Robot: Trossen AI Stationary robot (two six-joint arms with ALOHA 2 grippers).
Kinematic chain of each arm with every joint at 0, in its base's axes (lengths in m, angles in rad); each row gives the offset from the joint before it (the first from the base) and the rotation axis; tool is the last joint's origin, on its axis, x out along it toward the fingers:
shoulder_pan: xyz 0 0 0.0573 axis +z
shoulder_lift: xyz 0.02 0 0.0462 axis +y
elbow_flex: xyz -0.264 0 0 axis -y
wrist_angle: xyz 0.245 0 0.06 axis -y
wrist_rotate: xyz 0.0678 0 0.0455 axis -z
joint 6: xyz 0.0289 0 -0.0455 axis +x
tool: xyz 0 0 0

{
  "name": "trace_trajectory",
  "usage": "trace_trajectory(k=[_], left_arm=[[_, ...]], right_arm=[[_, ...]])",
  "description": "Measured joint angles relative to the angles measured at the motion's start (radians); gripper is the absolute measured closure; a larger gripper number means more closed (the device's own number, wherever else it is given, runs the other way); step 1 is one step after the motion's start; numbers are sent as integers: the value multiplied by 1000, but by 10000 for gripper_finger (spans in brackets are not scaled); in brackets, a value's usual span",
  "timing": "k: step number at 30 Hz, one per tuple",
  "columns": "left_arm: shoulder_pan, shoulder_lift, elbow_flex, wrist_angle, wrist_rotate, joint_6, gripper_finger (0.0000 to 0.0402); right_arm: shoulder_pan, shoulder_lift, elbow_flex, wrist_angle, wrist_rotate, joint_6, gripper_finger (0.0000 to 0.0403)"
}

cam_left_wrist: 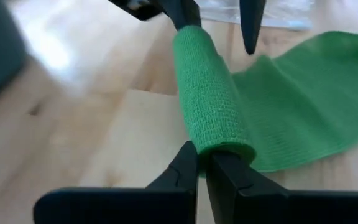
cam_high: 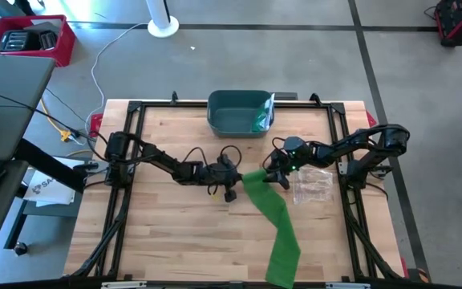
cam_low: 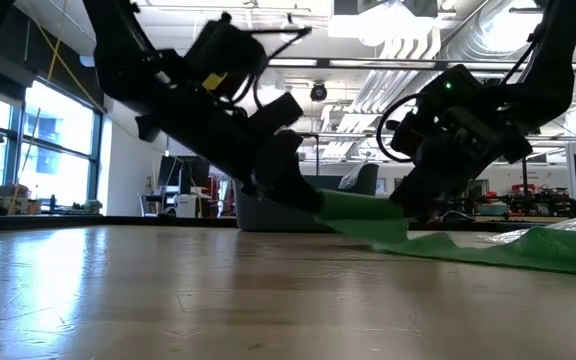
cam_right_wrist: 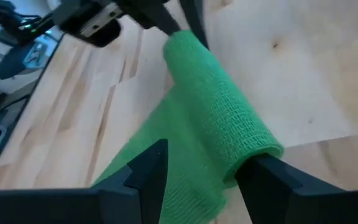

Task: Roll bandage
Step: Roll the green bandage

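Note:
A green bandage is partly rolled. Its roll (cam_high: 253, 175) lies between my two grippers at the table's middle. Its loose strip (cam_high: 281, 233) runs flat over the wood to the near edge. My left gripper (cam_high: 233, 180) is shut on the roll's left end. My right gripper (cam_high: 276, 173) is open at the roll's right end (cam_right_wrist: 253, 149). One of its fingers (cam_right_wrist: 266, 180) stands at that end, and the other (cam_right_wrist: 148, 171) stands apart over the strip. The low view shows the roll (cam_low: 360, 208) a little above the wood. My left gripper holds the roll by its left end (cam_left_wrist: 225, 148), coming down at a slant from the table's left, its fingers along the roll's axis. The fingers (cam_left_wrist: 188, 168) are nearly closed on the end's edge; whether one goes inside, I cannot tell. The roll is level, the strip trailing from it. My right gripper's one finger (cam_right_wrist: 263, 177) meets the roll's right end (cam_right_wrist: 261, 155), coming from the table's right. The other finger is clear of the roll. Whether the finger goes inside the roll cannot be seen.
A grey-green bin (cam_high: 239, 112) stands at the far edge with a green item at its right wall. A clear plastic bag (cam_high: 312, 186) lies to the right of the roll. Black frame rails (cam_high: 127, 209) run along the table's sides. There is bare wood at the near left.

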Motion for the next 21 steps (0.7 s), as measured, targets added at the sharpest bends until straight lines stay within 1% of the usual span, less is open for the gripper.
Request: trace_trajectory(k=[3,6,10,12,15,17,21], left_arm=[[-37,-49,1,-66,-140,22,391],[-79,-127,1,-183,-327,47,397],[-128,-245,2,-333,-546,104,397],[-144,-307,2,-401,-618,140,397],[-158,-395,1,-467,-675,190,397],[-167,-453,1,-476,-680,235,397],[-194,-565,5,-414,-686,359,398]], right_arm=[[0,-24,3,-28,50,-15,231],[0,-70,1,-116,98,-28,231],[9,-179,0,-228,168,-57,231],[21,-239,0,-280,186,-59,231],[54,-327,1,-297,185,-59,231],[81,-376,1,-308,185,-59,231],[118,-460,7,-329,185,-61,231]])
